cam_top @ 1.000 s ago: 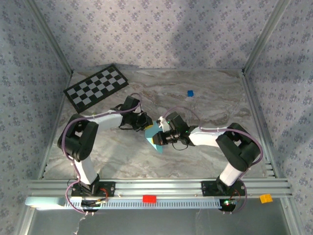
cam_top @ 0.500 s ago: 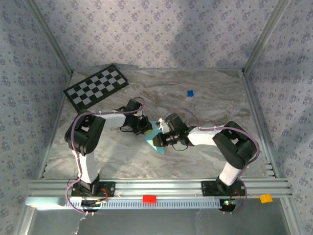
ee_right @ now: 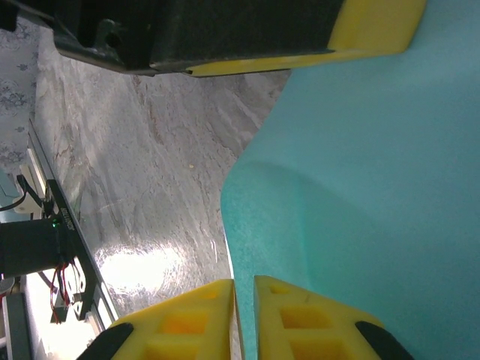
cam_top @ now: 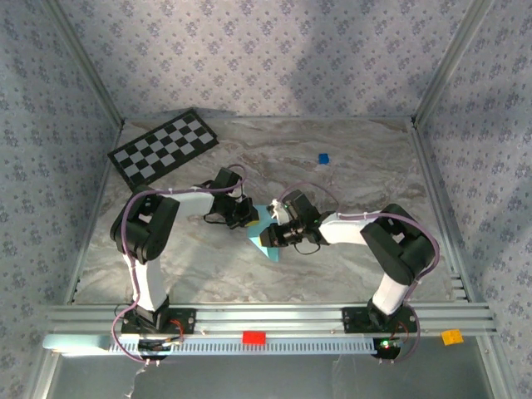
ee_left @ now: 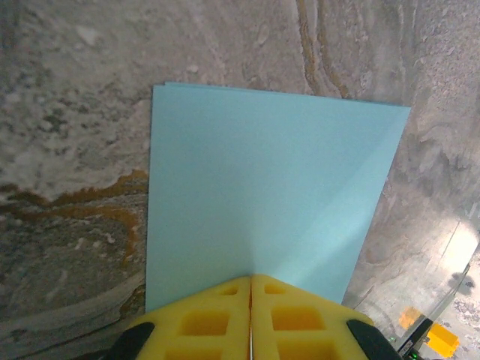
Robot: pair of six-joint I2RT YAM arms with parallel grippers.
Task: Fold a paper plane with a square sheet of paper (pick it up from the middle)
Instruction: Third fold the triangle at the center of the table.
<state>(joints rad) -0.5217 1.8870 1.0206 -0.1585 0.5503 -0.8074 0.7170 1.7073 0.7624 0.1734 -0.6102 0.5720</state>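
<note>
Tabletop (cam_top: 357,166) middle: clamping sheet (ee_left: 270,202) tight with left gripper (ee_left: 250,277), starting to slacken right gripper (ee_right: 244,281), grip there unclear; probably handing over for next fold.

Your table (cam_top: 349,174)
Square sheet of paper (cam_top: 263,242) centre, between left tool (cam_top: 249,220) and right tool (cam_top: 269,238); checkerboard (cam_top: 163,148) back-left, cube (cam_top: 323,157) back-right.

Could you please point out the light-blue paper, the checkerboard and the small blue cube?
light-blue paper (ee_left: 270,202): left wrist view, middle of the sheet.
checkerboard (cam_top: 164,148): top external view, centre of the board.
small blue cube (cam_top: 323,158): top external view, its top face.
</note>
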